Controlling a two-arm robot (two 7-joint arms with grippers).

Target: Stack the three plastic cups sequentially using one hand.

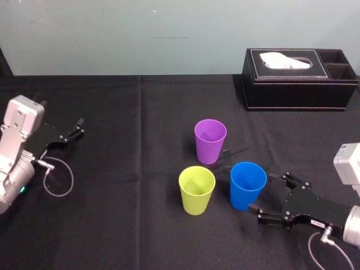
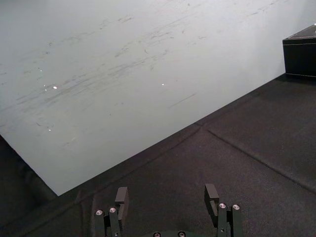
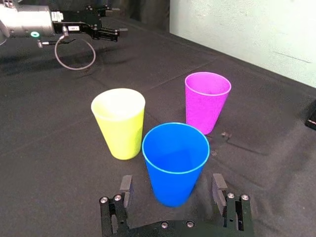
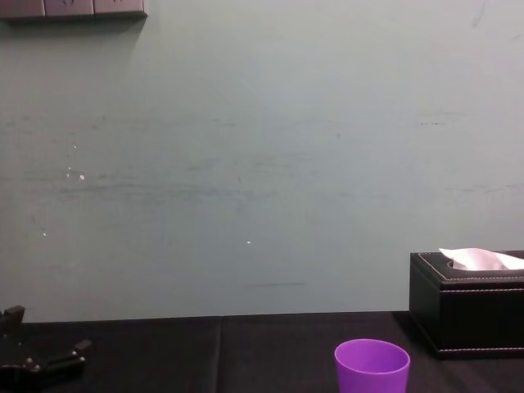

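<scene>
Right pincer (image 1: 263, 193) sits low on the right of the head view. It is wide open and holds nothing, and the small blue plastic cup (image 1: 247, 185) stands between its two black fingers (image 1: 267, 215). Just beside the blue cup is the small yellow-green plastic cup (image 1: 197, 190), and the small purple plastic cup (image 1: 210, 140) stands a bit behind them both. All three are upright and apart, none inside another. I think one finger could bump the yellow-green cup, because those two cups are so close. Left pincer (image 1: 79, 127) rests far off at the left edge, open and empty. From the right wrist view, the fingers stand on each side of the blue cup's lower part and do not seem to touch it. This cup looks smooth and gets thinner toward the bottom, so a low squeeze could make it slip out or tip over, and a hard squeeze could bend it. From the left wrist view, the black cloth worktop (image 2: 256, 148) has long folds in it, and a cup set on a fold might wobble. A pale, scuffed wall (image 2: 123, 74) stands right behind. From the chest view, that wall goes up tall behind the purple cup, and the black box of white tissues (image 4: 463, 319) sits at the right.
</scene>
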